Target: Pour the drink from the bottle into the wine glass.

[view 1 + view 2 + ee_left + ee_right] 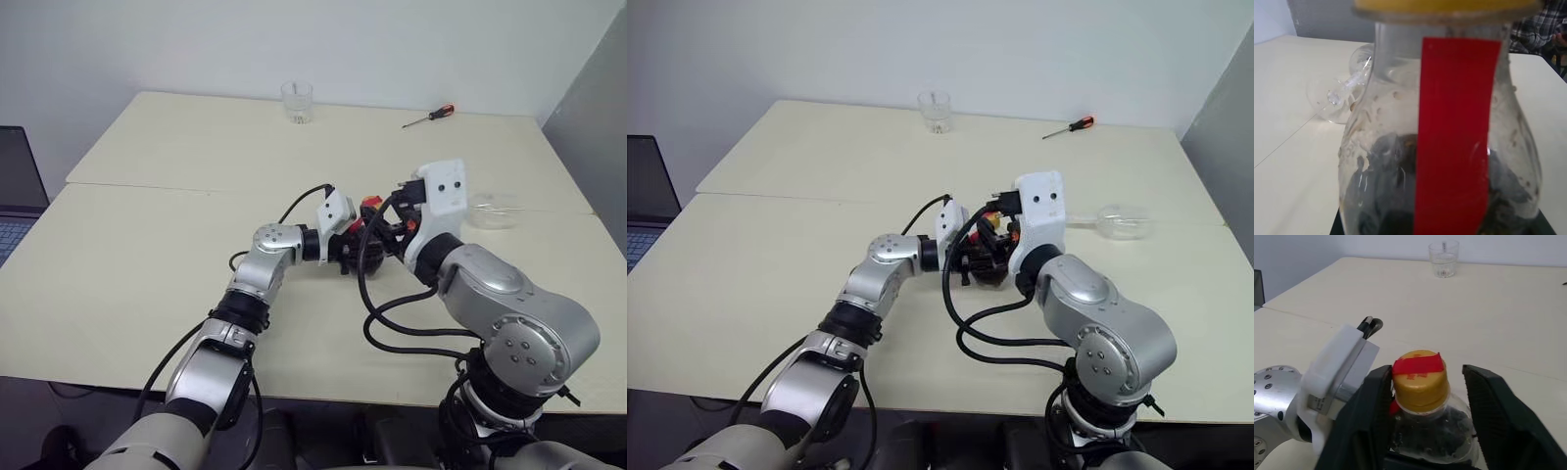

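At mid-tabletop (147,245): bottle (1422,401), upright, yellow cap (1419,374) on, clamped low in left gripper (355,257) jaws. Right gripper (1425,396) jaws apart, flanking the cap (not touching). Wine glass (1117,222) on its side, far right.

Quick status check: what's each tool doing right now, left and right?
Left tool: closed on the bottle, holding its body.
Right tool: open, fingers either side of the yellow cap, not clamped.
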Robot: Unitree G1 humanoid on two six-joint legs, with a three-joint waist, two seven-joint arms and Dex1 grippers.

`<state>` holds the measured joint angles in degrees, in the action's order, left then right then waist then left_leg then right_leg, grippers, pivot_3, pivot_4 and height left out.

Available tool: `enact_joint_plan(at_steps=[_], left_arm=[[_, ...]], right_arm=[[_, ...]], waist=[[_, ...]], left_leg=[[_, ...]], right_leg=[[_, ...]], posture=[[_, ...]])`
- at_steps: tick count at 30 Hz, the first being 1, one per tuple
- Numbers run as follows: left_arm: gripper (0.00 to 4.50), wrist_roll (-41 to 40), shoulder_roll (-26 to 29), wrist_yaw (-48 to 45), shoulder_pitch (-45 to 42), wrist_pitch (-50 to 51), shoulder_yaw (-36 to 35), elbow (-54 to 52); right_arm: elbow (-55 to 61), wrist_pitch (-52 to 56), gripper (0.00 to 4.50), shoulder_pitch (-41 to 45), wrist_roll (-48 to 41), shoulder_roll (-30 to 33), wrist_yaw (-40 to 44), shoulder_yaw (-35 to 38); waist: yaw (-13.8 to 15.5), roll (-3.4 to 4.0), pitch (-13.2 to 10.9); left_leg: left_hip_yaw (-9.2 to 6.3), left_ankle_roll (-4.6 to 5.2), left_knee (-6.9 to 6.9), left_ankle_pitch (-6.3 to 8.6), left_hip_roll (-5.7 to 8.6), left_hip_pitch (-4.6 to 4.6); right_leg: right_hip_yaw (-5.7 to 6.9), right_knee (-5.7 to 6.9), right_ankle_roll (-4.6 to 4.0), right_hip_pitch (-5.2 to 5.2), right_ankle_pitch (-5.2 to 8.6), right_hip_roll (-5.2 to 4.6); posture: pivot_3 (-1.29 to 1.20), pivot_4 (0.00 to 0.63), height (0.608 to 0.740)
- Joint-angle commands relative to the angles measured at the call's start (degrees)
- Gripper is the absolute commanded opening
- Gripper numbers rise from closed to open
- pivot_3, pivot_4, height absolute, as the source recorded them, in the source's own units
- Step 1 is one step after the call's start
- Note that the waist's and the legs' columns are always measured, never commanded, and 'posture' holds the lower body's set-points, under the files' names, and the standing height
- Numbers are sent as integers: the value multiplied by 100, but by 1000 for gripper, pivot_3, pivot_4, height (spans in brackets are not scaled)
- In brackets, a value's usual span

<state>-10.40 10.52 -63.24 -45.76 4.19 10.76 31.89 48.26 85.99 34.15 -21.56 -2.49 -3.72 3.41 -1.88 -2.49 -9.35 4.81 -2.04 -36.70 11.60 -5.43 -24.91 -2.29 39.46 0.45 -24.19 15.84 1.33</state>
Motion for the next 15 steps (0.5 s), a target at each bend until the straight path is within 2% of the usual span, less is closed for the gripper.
enact_joint_plan(at_steps=[1, 6, 8, 12, 15], left_arm=[[1447, -51, 11, -24, -182, -150, -85, -163], [1426, -57, 37, -24, -157, -123, -95, -226], [1425, -65, 49, -19, -146, -100, -97, -268], [1422, -81, 86, 10, -95, -53, -116, -370], [1420, -115, 142, 1, 47, 70, -102, -638]], right_arm=[[54, -209, 1273, -9, 86, 30, 36, 55], [-42, -328, 1262, -4, 91, 80, 114, 76], [-149, -530, 1262, 17, -18, 352, 412, 209], [-437, -1291, 1262, 93, -534, 1144, 1559, 511], [-1096, -2070, 1262, 144, -977, 1975, 2819, 742]], waist=[[0, 0, 0], [0, 0, 0], [1, 0, 0], [2, 0, -1], [2, 2, -4]], left_leg=[[0, 0, 0, 0, 0, 0], [0, 0, 0, 0, 0, 0], [0, 0, 0, 0, 0, 0], [3, 0, 0, 0, 3, 0], [4, 1, 2, 0, 4, -1]], right_leg=[[0, 0, 0, 0, 0, 0], [1, 0, 0, 0, 0, 0], [0, 0, 0, 0, 0, 0], [1, -5, 0, 2, 0, -2], [1, -12, 0, 4, 0, -1]], posture=[[0, 150, 740], [0, 150, 740], [0, 150, 740], [0, 150, 740], [0, 150, 740]])
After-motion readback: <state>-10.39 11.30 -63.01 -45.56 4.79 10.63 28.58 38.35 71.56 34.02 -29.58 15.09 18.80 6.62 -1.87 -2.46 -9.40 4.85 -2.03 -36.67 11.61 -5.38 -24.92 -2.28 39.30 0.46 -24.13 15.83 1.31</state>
